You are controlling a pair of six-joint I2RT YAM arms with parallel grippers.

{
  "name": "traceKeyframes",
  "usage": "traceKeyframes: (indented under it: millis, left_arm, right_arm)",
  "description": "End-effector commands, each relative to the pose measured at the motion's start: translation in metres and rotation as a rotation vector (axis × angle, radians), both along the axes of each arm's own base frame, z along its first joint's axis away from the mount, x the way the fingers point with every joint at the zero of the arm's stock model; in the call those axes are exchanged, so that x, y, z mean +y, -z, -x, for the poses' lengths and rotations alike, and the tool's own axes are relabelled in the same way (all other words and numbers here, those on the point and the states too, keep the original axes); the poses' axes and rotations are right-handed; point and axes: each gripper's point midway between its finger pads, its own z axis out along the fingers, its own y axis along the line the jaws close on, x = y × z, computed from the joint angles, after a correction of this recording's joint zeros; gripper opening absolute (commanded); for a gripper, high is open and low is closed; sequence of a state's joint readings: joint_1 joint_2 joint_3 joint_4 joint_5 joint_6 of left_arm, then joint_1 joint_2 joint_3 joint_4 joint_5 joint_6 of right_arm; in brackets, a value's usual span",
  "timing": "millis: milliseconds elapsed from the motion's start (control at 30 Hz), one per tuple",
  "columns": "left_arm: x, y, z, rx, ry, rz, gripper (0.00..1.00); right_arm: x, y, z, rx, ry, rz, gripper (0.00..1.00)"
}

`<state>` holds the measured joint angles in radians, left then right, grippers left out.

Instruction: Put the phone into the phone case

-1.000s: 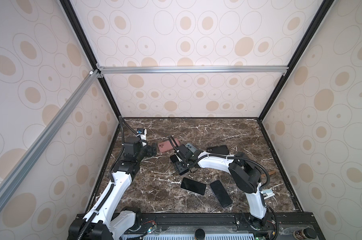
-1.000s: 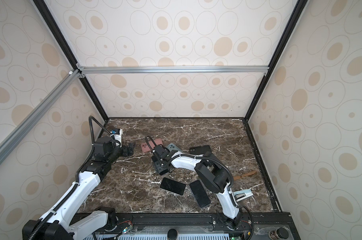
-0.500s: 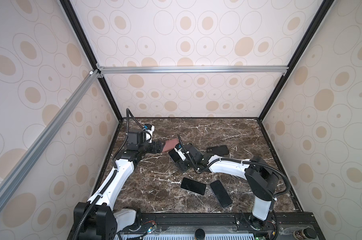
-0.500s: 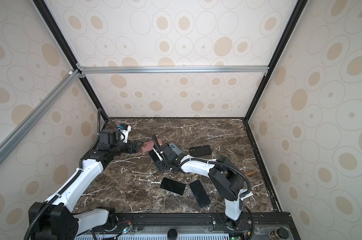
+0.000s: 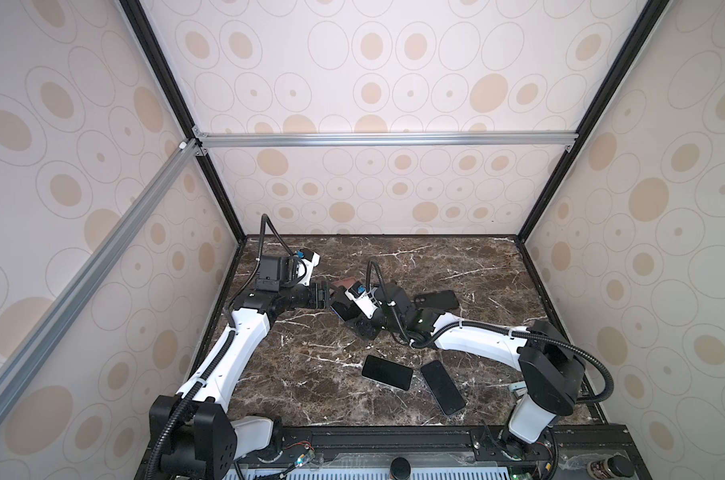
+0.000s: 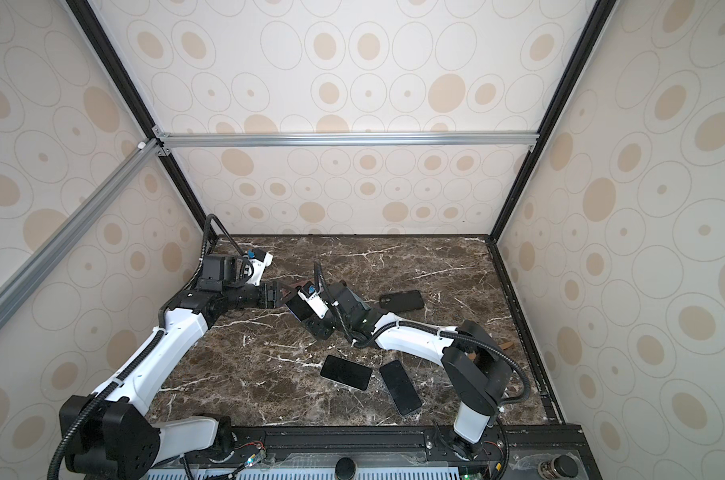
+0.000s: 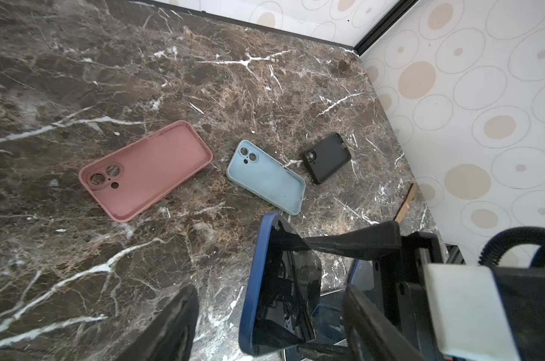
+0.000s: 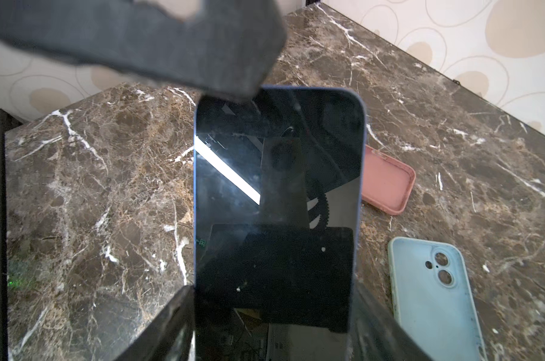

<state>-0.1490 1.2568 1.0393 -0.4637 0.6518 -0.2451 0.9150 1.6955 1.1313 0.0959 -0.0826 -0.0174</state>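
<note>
My right gripper (image 8: 272, 290) is shut on the phone (image 8: 277, 193), a black-screened handset with a blue rim, and holds it by its long edges, tilted up off the marble. In both top views the phone (image 5: 341, 309) hangs left of centre. My left gripper (image 7: 268, 293) is open, its fingers standing either side of the phone (image 7: 280, 281) with gaps showing. Three empty cases lie open side up behind it: a pink case (image 7: 146, 170), a light blue case (image 7: 266, 178) and a black case (image 7: 326, 157).
Two more dark phones (image 5: 387, 372) (image 5: 442, 387) lie flat near the table's front. A thin wooden stick (image 7: 407, 203) rests by the right wall. The left gripper (image 5: 324, 297) and right gripper (image 5: 350, 313) stand close together.
The left arm has reached right until its fingers flank the phone, and its jaws have narrowed. The right gripper has lifted the phone higher.
</note>
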Motion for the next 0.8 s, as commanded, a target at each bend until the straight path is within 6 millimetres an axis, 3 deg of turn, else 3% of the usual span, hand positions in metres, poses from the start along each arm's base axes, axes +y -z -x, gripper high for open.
traceKeyframes:
  millis: [0, 133, 333, 467, 533, 600, 667, 767]
  left_arm:
    - [-0.008, -0.004, 0.010, 0.024, 0.043, 0.040, 0.65]
    - [-0.015, -0.006, 0.016, 0.038, 0.076, 0.084, 0.49]
    - [-0.016, -0.003, 0.021, 0.051, 0.080, 0.098, 0.35]
    - [-0.019, -0.004, 0.024, 0.057, 0.094, 0.111, 0.16]
    - [-0.019, -0.007, 0.025, 0.048, 0.094, 0.117, 0.01]
    - [-0.018, -0.012, 0.023, 0.029, 0.078, 0.126, 0.00]
    - [-0.019, -0.022, 0.023, -0.012, 0.067, 0.154, 0.00]
    - [-0.019, -0.048, 0.021, -0.119, 0.034, 0.223, 0.00]
  right_arm:
    - [0.009, -0.042, 0.006, -0.093, -0.059, -0.103, 0.07]
    - [0.009, -0.047, 0.008, -0.106, -0.065, -0.106, 0.07]
    - [0.010, -0.054, 0.012, -0.137, -0.075, -0.104, 0.07]
    - [0.010, -0.057, 0.014, -0.151, -0.067, -0.107, 0.08]
    - [0.009, -0.061, 0.013, -0.163, -0.053, -0.110, 0.09]
    - [0.009, -0.067, 0.014, -0.171, -0.052, -0.123, 0.12]
    - [0.008, -0.076, 0.013, -0.173, -0.040, -0.142, 0.26]
    - [0.004, -0.098, 0.017, -0.188, -0.034, -0.191, 0.76]
